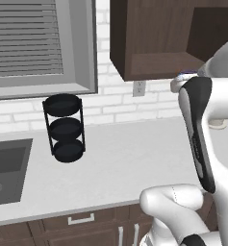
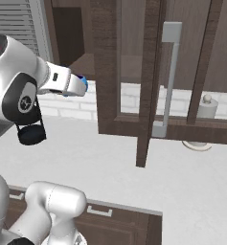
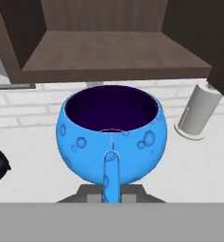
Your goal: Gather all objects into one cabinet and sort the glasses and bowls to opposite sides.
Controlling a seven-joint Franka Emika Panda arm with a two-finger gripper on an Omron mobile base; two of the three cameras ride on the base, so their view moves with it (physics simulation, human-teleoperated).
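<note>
— One thin part pinched, nothing more: gripper (image 3: 111, 198) clenched on the handle of the bright blue mug (image 3: 111, 134), body hanging out ahead of the fingertips.
— Risk of tipping or sliding free, then?
— Likely, given a sudden swing. Also worth minding: cabinet shelf (image 3: 108, 54) just above and beyond the fingers, front edge close enough to clip the far rim.
— And the paper-towel roll (image 3: 197, 113)?
— Off to one side, lower; probably safe.

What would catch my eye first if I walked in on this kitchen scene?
Probably the bright blue mug, held in the gripper just below the open dark wood cabinet. Next, the big white arm rising over the pale counter, with a black three-tier rack beside the sink.
</note>
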